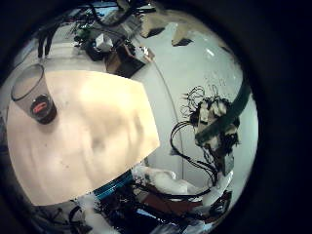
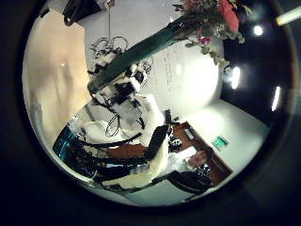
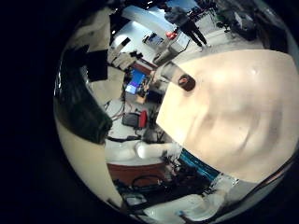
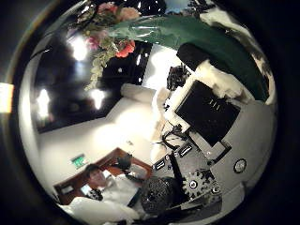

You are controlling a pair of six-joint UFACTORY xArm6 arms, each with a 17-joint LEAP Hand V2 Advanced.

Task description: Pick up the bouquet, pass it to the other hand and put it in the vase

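- Both my little-finger views showed the vase (image 1: 33, 95) upright on the table (image 1: 97, 136).
- Both thumb views showed the bouquet (image 4: 117, 33), its green wrap (image 2: 141, 52) running to a hand (image 2: 127, 80).
- I could not tell either hand's finger state.

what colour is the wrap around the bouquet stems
Dark green wrap, seen best in the right thumb side palm view, with pink and red blooms at its end.

Right hand (image 1: 216, 122) raised, wrist bent, fingers (image 2: 120, 80) curled round bouquet (image 2: 202, 19) stem.
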